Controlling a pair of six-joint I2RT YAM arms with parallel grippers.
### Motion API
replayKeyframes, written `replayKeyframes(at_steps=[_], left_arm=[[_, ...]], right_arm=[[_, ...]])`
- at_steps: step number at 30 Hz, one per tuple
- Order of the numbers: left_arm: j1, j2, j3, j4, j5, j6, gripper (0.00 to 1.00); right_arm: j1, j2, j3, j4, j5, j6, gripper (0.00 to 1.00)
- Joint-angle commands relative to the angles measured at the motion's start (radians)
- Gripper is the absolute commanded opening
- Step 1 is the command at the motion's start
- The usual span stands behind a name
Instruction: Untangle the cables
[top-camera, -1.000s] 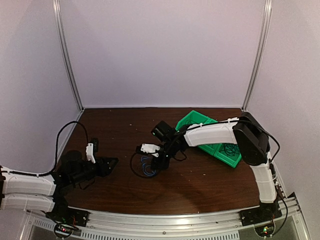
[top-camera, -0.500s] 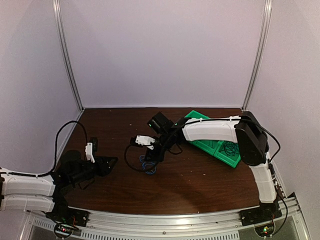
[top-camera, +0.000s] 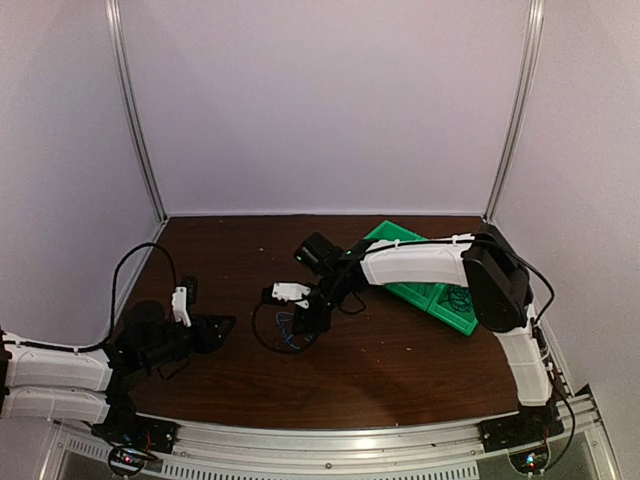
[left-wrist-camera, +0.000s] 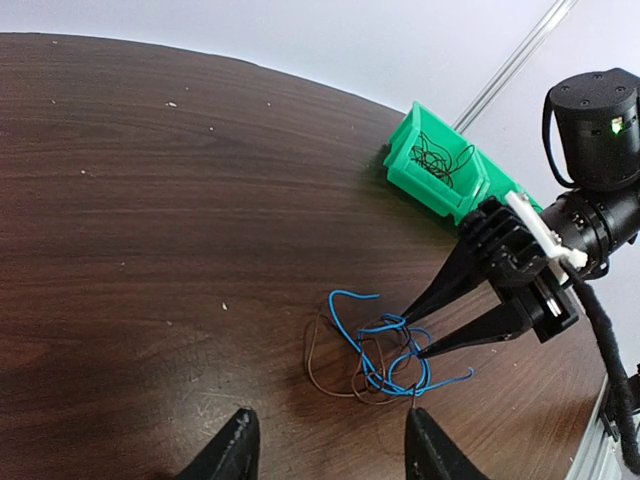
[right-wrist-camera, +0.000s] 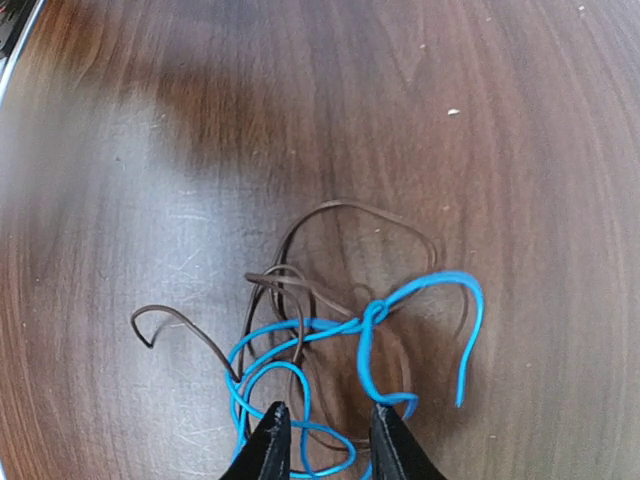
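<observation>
Thin blue and brown cables (right-wrist-camera: 330, 330) lie knotted in loops on the grainy wood table (right-wrist-camera: 150, 120), reaching between the right gripper's (right-wrist-camera: 322, 440) narrowly parted fingertips. The left gripper (left-wrist-camera: 325, 445) hangs half open, empty, just short of them. Beyond, a green plastic bin (left-wrist-camera: 405, 175) holds dark tangled wires (left-wrist-camera: 437, 160).

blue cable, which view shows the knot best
Right wrist: the blue cable is close and sharp, knot and crossings with the brown cable plain. Left wrist shows it smaller, at a low angle. Top external: just a blue smudge.
</observation>
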Motion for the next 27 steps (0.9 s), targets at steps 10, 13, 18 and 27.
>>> replayKeyframes(at_steps=[10, 13, 18, 27], left_arm=[[-0.004, 0.008, 0.01, 0.067, -0.006, -0.01, 0.5], [-0.004, 0.018, 0.009, 0.074, -0.003, -0.014, 0.5], [-0.004, 0.018, 0.008, 0.076, -0.002, -0.016, 0.5], [-0.004, 0.002, 0.002, 0.067, -0.002, -0.023, 0.5]], right_arm=[[0.008, 0.024, 0.03, -0.075, -0.115, -0.059, 0.36], [0.008, 0.031, 0.036, -0.069, -0.118, -0.047, 0.3], [0.007, 0.032, 0.044, -0.032, -0.112, -0.009, 0.3], [0.008, 0.106, 0.132, -0.066, -0.108, 0.009, 0.2]])
